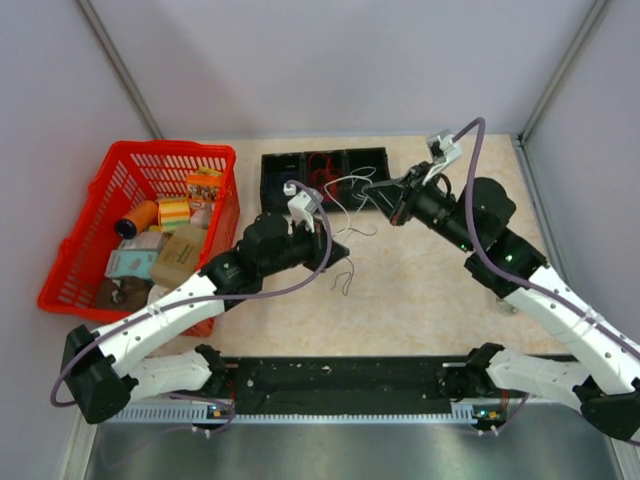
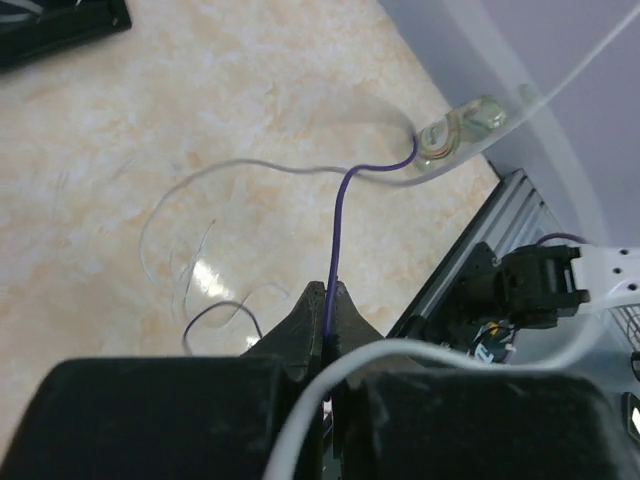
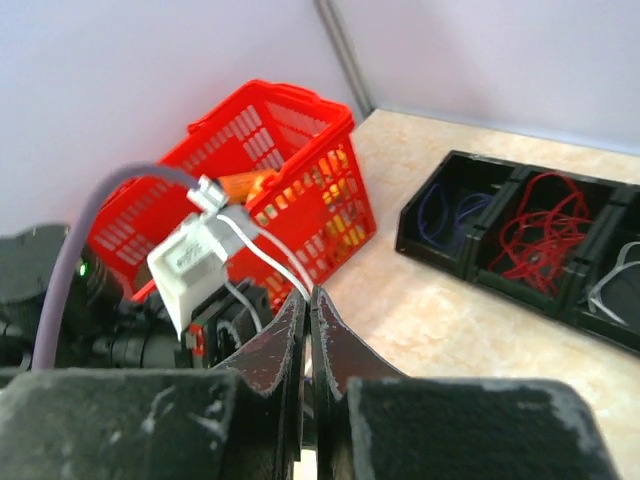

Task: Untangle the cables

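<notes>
**A:** From overhead, at the far left, a red basket (image 1: pixel 75 240) of boxes and spools stands on the worktop (image 1: pixel 430 290). The left arm reaches past it toward the middle.

**B:** Its wrist view shows what the overhead view cannot. The left tool (image 2: pixel 327 295) is pinched tight on a purple cable (image 2: pixel 337 230), which runs away from the fingertips over the worktop. A white cable hangs in the air beside it, and a short purple strand (image 2: pixel 215 306) curls near the tips.

**A:** Overhead, that white cable hangs between the two arms, just in front of a black three-bin tray (image 1: pixel 268 170).

**B:** The right wrist view makes the bins clear. The bin nearest the basket holds blue cables (image 3: pixel 445 210), the middle one red cables (image 3: pixel 540 235) and the last one white cables (image 3: pixel 615 280). Overhead, only the red is plain.

**A:** And the right tool (image 3: pixel 308 300)?

**B:** Its jaws are pressed together with no gap. A white strand is caught between them. Overhead, it sits at the tray's front edge.
</notes>
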`<action>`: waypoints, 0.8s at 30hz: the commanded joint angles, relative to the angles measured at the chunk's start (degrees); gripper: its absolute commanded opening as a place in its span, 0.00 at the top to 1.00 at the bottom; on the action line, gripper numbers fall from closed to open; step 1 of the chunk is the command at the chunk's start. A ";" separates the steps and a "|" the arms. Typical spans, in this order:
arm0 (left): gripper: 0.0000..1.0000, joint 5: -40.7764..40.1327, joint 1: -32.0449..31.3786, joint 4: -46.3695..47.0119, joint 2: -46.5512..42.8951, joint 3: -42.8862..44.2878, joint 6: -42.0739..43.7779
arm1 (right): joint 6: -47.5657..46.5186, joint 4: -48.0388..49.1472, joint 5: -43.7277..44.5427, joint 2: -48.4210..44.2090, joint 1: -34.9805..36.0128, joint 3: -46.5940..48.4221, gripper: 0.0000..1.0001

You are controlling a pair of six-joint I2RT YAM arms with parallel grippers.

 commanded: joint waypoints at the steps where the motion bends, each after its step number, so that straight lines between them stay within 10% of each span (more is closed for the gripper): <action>1: 1.00 -4.58 0.07 0.06 -5.59 -8.39 -1.97 | -5.67 -2.61 8.96 -1.01 0.02 8.81 1.00; 10: 1.00 -15.75 0.24 -4.34 -8.95 -23.96 -11.63 | -16.31 -7.99 11.89 3.12 -0.25 32.10 1.00; 24: 1.00 -7.85 0.33 2.59 -2.87 -26.51 -11.21 | -22.99 -8.25 8.81 14.11 -0.25 55.06 1.00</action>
